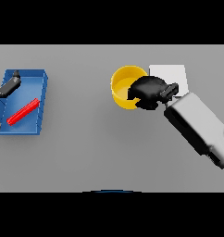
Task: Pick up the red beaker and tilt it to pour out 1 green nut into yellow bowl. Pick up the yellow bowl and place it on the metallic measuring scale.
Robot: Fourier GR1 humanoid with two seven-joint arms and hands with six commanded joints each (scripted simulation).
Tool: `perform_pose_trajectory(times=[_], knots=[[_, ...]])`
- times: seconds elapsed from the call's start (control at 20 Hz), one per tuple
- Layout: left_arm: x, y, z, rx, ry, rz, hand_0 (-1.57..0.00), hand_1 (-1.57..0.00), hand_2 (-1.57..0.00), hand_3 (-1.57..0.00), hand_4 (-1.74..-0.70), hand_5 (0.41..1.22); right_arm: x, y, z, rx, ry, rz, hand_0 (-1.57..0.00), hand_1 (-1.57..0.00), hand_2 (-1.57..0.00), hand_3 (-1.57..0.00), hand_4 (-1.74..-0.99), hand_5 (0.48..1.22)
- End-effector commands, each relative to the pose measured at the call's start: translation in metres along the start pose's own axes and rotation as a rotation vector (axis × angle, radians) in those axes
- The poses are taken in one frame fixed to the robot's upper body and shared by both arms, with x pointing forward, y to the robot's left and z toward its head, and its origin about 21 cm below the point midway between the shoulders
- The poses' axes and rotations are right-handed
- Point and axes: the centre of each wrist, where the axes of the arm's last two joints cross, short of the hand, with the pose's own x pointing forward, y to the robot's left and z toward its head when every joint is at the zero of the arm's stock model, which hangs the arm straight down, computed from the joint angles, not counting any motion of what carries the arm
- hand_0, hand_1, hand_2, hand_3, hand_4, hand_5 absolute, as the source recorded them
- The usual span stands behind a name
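Nearest to you in the head view is the right arm [199, 127], a boxy white and grey forearm entering from the lower right and cut off by the right edge. Its right hand [147, 91], dark and rounded, has fingers curled over the near right rim of the yellow bowl [121, 88], pinching that rim. You see one bowl: round, smooth, plain yellow, with its right part hidden behind the hand. You can't make out whether anything lies inside. Just right of the bowl sits one flat, pale square plate, the scale [171, 75], partly covered by the hand and wrist. The bowl is beside the scale, not on it.

On the far left you get one blue tray [42, 99], rectangular with low walls, holding one red beaker [23, 111] lying tilted, a slim red shape. The left hand [8, 86] shows over the tray's top left corner, dark, mostly cut off; you can't tell how its fingers stand. The grey table [86, 148] is matte and flat.
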Motion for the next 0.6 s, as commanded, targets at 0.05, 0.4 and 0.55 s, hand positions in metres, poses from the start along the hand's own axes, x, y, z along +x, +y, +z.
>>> perform_pose_trajectory(times=[0.05, 0.4, 0.55], knots=[[0.001, 0.001, -0.001, 0.002, 0.014, -0.007, 0.00, 0.00, 0.00, 0.00, -0.74, 0.702, -0.012, -0.001, 0.004, -0.008, 0.044, -0.026, -1.57, -1.57, -1.47, -1.31, -1.740, 1.220], [0.003, 0.009, 0.000, 0.007, 0.023, -0.010, 0.00, 0.00, 0.00, 0.00, -0.74, 0.706, -0.066, -0.010, 0.024, -0.113, 0.181, -0.057, -1.57, -1.57, -1.54, -1.20, -1.741, 1.221], [0.003, 0.007, 0.002, 0.002, 0.019, -0.007, 0.00, 0.00, 0.00, 0.00, -0.73, 0.697, -0.089, -0.005, 0.028, -0.133, 0.236, -0.092, -1.57, -1.57, -1.50, -1.18, -1.741, 1.221]])
